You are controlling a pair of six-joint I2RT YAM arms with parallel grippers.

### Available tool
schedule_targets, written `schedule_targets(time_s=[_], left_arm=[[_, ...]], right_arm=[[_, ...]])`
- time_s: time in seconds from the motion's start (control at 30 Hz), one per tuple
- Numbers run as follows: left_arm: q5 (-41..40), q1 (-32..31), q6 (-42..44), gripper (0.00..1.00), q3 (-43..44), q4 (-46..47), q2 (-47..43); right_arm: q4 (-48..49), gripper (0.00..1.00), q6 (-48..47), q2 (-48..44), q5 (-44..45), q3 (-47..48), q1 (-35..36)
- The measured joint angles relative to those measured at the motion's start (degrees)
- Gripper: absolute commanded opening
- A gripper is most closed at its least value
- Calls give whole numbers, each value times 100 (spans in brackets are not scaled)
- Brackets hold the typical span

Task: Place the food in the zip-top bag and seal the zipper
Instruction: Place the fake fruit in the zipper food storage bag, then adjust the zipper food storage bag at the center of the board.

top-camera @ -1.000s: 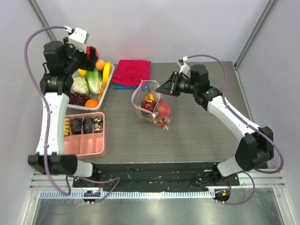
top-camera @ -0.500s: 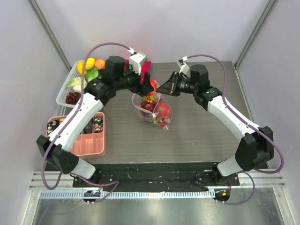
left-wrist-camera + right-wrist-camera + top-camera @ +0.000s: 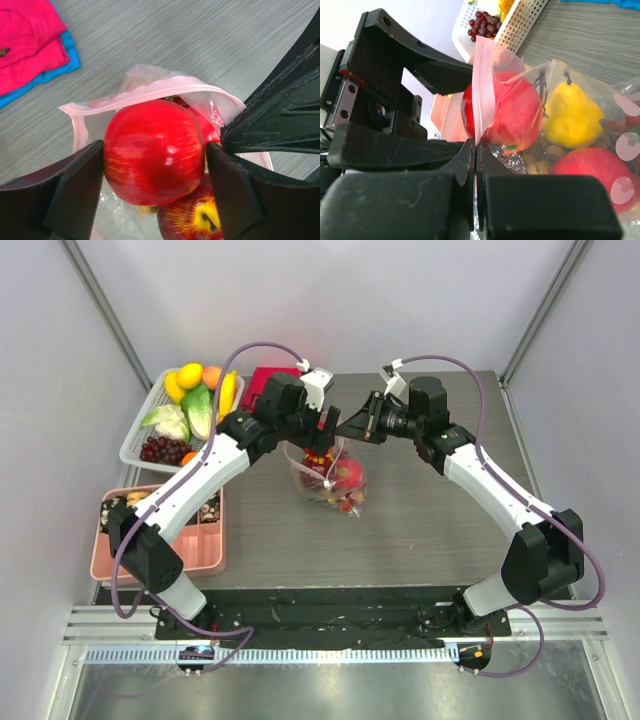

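Observation:
The clear zip-top bag sits mid-table with several toy fruits inside, among them a red apple and a yellow pear. My left gripper is opening around a glossy red apple in the bag's open mouth. The pale-pink zipper strip curves round behind the apple. My right gripper is shut on the zipper strip and holds that edge of the mouth up. Its fingers pinch the plastic flat.
A white basket at the back left holds grapes, a lemon, an orange and greens. A pink divided tray lies at the front left. A folded red cloth on a blue one lies behind the bag.
My left arm has swung from the white basket across to the bag, carrying the red apple, and lowered it into the bag's mouth. My right gripper has stayed on the zipper edge.

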Motion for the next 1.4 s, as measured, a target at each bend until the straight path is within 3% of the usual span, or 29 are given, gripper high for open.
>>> schedule_targets(time_s=[0.07,0.2,0.37,0.57,0.7,0.8,0.97,1.13,1.27,1.4], left_arm=[[-76,-2,-24,99,0,-28,-9],[44,120,22,100,11,-203,-175],[743,518,992,100,280,-732,-846],[1878,678,3556,95,647,-1965,-1685],[2282,664,5215,88,37,-2391,-1932],[2406,662,6175,81,-450,-2479,-1886],[2511,643,7197,77,-450,-2557,-1397],[2494,605,7875,51,-483,-2533,-1158],[2308,496,8268,3,-640,-2549,-1161],[2275,258,7921,0,-507,-2559,-1185]], right_arm=[[4,1,2,0,-20,0,0],[15,1,-7,-2,-70,0,7],[17,1,-114,-2,-136,0,9],[13,1,-188,-2,-223,0,9],[0,1,-271,-2,-271,0,9],[-48,1,-334,-2,-326,2,24],[-166,1,-494,-2,-361,28,66],[-240,1,-634,-2,-374,83,122],[-435,1,-815,0,-374,188,146],[-833,1,-1165,17,-367,551,199]])
